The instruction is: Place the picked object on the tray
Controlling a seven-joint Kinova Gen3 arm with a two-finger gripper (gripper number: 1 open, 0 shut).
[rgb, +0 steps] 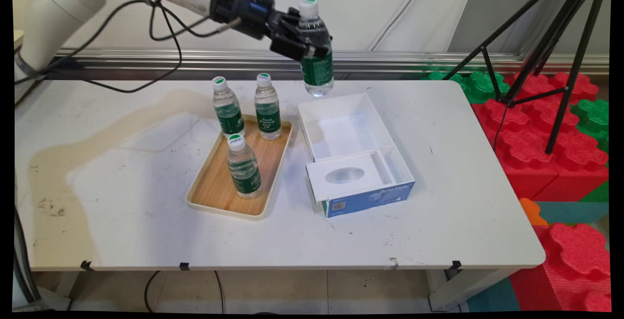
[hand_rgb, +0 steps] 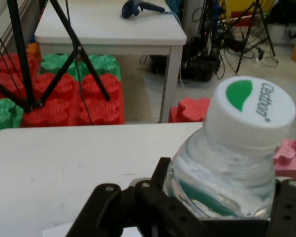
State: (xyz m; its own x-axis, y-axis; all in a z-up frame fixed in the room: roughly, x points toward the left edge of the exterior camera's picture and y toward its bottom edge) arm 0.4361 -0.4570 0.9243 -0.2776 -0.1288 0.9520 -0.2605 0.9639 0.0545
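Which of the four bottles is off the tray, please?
The bottle held in the tool, hanging above the far end of the white box. The other three stand upright on the tray.

Bright, even overhead light, soft short shadows beside the bottles (rgb: 253,129), near bottle cap (hand_rgb: 250,112) slightly soft.

A white table (rgb: 146,231) carries a wooden tray (rgb: 217,194) at its middle. Right of it lies an open white box (rgb: 341,133)
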